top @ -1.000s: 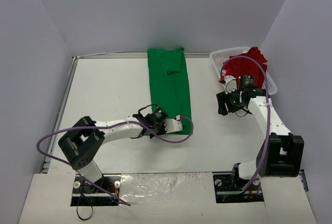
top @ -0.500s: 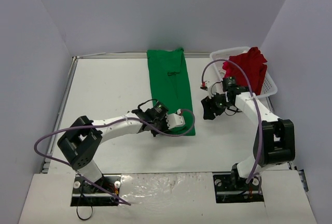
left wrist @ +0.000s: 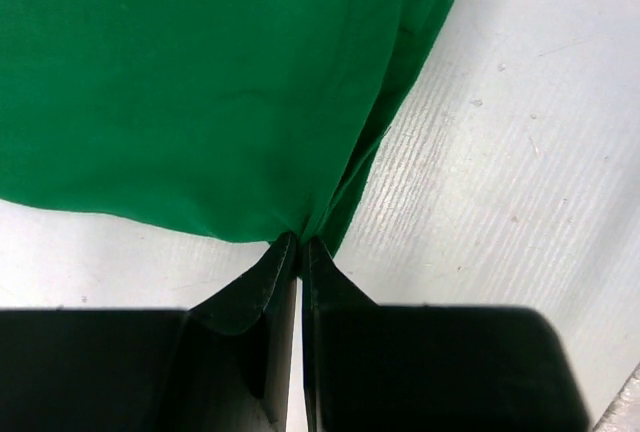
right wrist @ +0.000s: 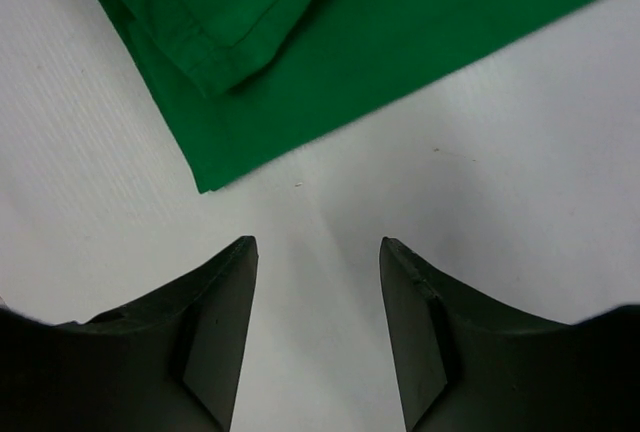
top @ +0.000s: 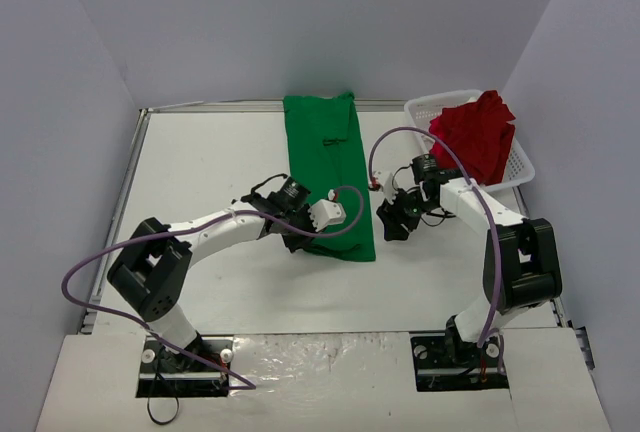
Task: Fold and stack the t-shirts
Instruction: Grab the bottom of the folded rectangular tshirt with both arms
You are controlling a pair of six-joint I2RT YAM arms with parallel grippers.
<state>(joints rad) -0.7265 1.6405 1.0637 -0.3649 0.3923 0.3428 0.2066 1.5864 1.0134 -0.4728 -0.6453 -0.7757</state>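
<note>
Green t-shirt (top: 330,167) lay on the table (top: 200,172) as a long narrow strip, with its long axis running near-to-far and its near hem closest to both arms. Left gripper (top: 298,240) was clamped on that near hem at the left corner; in the left wrist view the fingers met with green cloth pinched between them. Right gripper (top: 387,229) had its jaws apart and nothing in them. It sat over bare table just right of the strip, not touching the cloth. Key relation: the free near-right corner (right wrist: 205,187) lay just ahead of the open jaws and off toward one finger, so the right arm was the nearer one for it. My read is that the right needed a short move left and near onto that corner, then both could carry the hem toward the far end. Red t-shirt (top: 478,132) was bunched in the white basket (top: 425,107) at far right, well apart from both grippers.
</note>
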